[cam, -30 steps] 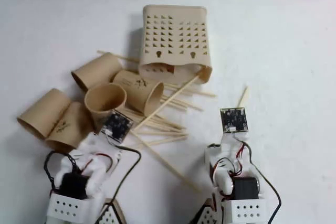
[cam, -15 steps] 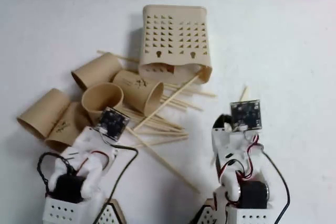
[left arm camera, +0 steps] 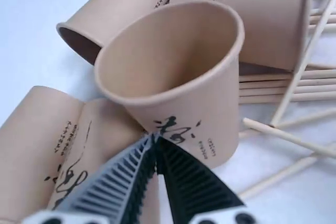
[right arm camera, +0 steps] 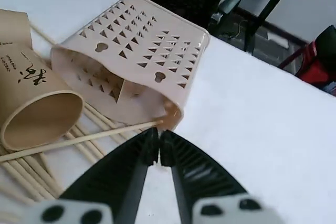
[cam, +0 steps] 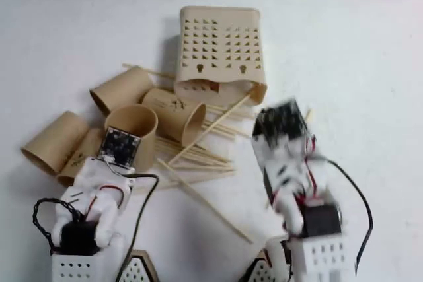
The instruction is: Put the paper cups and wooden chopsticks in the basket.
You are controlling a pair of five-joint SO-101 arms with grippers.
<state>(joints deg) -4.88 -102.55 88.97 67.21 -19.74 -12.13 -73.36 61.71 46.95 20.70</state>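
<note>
The beige perforated basket (cam: 221, 54) lies on its side, its mouth toward the arms. Several brown paper cups lie to its left, and one cup (cam: 132, 131) stands upright among them. Wooden chopsticks (cam: 198, 158) are scattered between the cups and the basket, and one chopstick (right arm camera: 100, 136) leans on the basket's (right arm camera: 136, 56) corner. My left gripper (left arm camera: 155, 139) is shut, its tips against the upright cup's (left arm camera: 178, 77) outer wall. My right gripper (right arm camera: 158, 134) is shut and holds nothing, just short of the basket's near corner and the leaning chopstick.
The white table (cam: 370, 77) is bare to the right of the basket. A cup on its side (right arm camera: 37, 114) lies next to the basket's mouth. Dark furniture and a red object stand beyond the table's far edge.
The right arm has swung forward and left toward the basket's mouth. The left arm has shifted left and forward, up to the upright cup. Cups and chopsticks have stayed put.
</note>
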